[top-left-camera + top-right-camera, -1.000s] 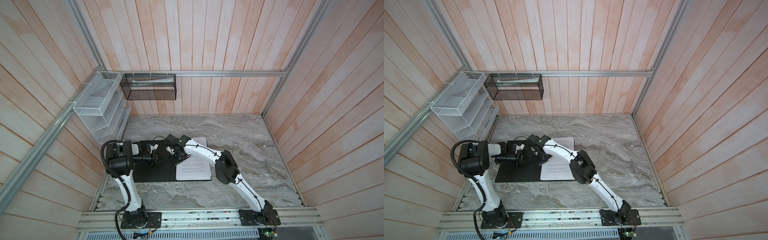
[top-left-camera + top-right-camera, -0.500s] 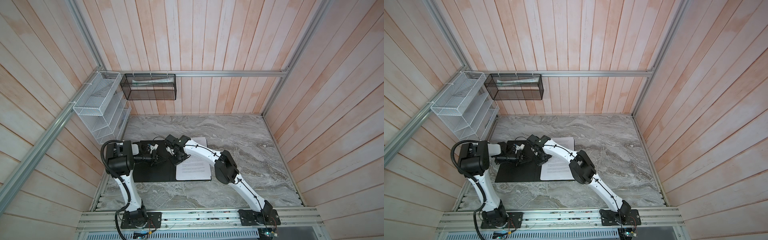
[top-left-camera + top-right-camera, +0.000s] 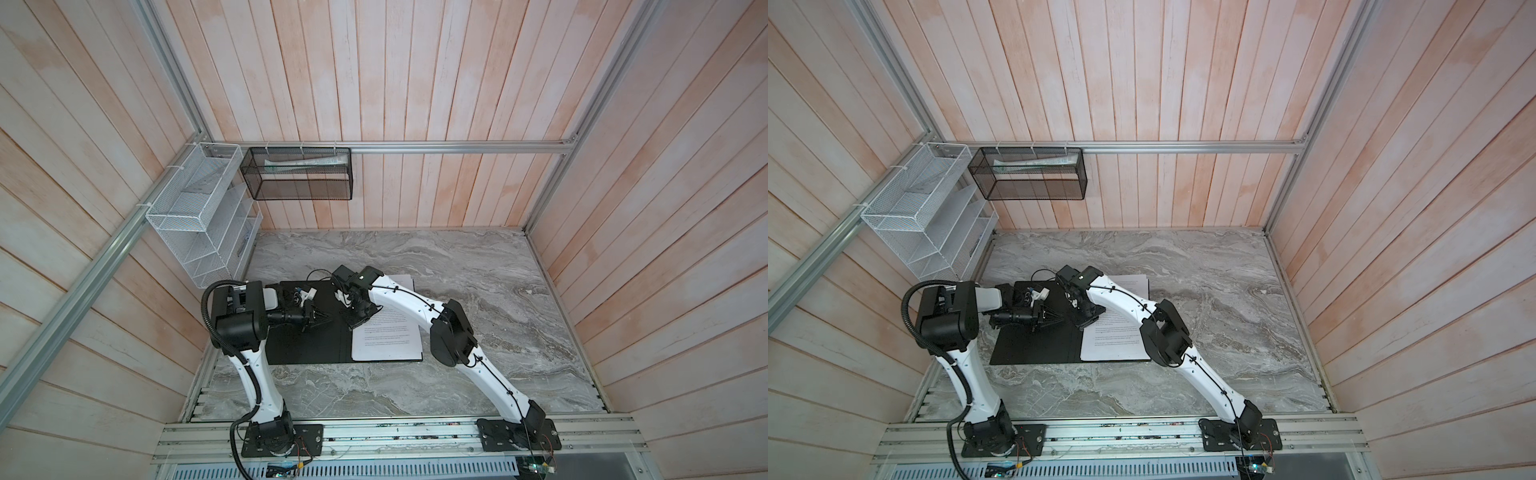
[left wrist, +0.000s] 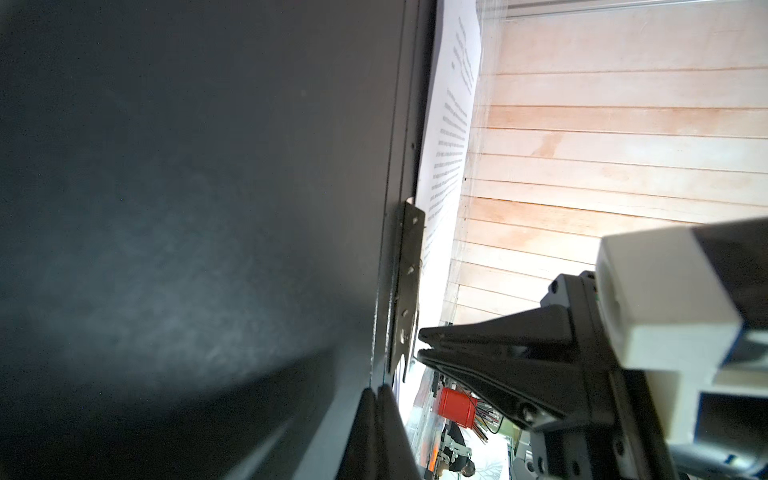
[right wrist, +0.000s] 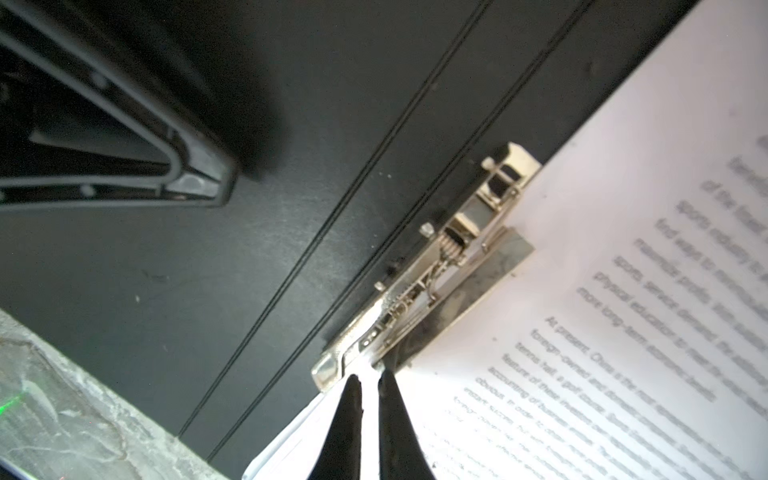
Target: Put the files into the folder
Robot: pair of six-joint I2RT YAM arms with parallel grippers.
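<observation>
My right gripper (image 5: 370,376) eases narrowly apart at the clip (image 5: 440,257); files (image 5: 602,270) look clamped in the folder (image 5: 249,187). Left gripper (image 4: 376,392) stays shut.

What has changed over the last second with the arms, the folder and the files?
Nothing visibly changed. In both top views the left gripper and right gripper sit where they were, low over the open folder by its clip. The files lie on its right half as before.

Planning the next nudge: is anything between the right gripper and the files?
Nothing visible: the tips of the right gripper sit at the edge of the files, beside the metal clip of the folder.
</observation>
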